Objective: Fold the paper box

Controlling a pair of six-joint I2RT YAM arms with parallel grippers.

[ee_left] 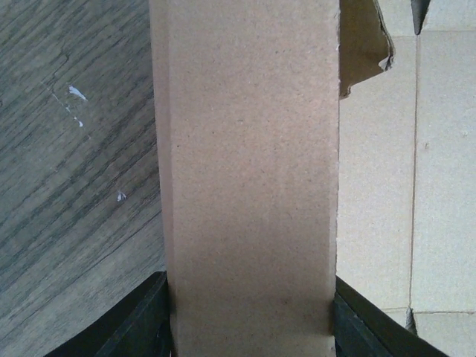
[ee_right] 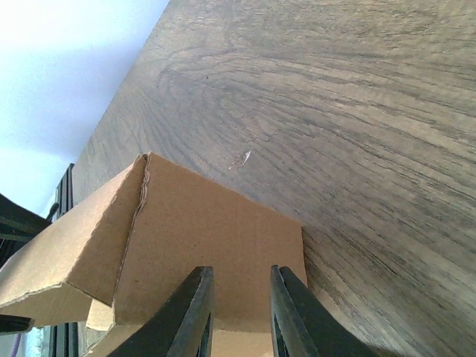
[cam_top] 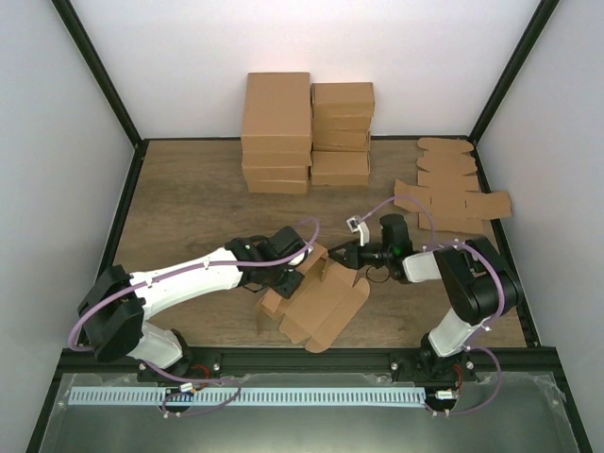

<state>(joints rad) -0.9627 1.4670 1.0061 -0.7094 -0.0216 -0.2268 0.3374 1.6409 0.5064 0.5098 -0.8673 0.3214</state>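
— Starting left: what's the left gripper point(cam_top: 286, 276) on?
— It's clamped across a raised panel of the paper box point(cam_top: 316, 302). Jaws stand roughly half apart. In the wrist view both black fingers point(ee_left: 141, 321) touch the panel's two edges, and the panel stands upright between them.
— Where's the box?
— It's on the wooden table point(cam_top: 189, 198), front centre, between the two grippers. It's part-folded (not flat, not closed): the far-left side is lifted, and the rest is spread toward the near edge with rounded tabs showing.
— What's behind it?
— Finished cartons point(cam_top: 307, 132) are stacked against the back wall, well apart from the box.
— And the right gripper point(cam_top: 342, 253)?
— It's at the box's far right corner, pointing left. Its wrist view shows the fingers point(ee_right: 195, 312) with a narrow gap between them. A cardboard flap's face is behind the tips, and nothing is pinched edge-on between them.
— Is it touching the flap?
— The tips are at the flap, but I can't tell whether they press it. I can see a folded corner seam just left of them.
— What's on the far right?
— Flat blanks point(cam_top: 453, 193) lie in a loose pile at the back right of the table, near the wall and well apart from both grippers.
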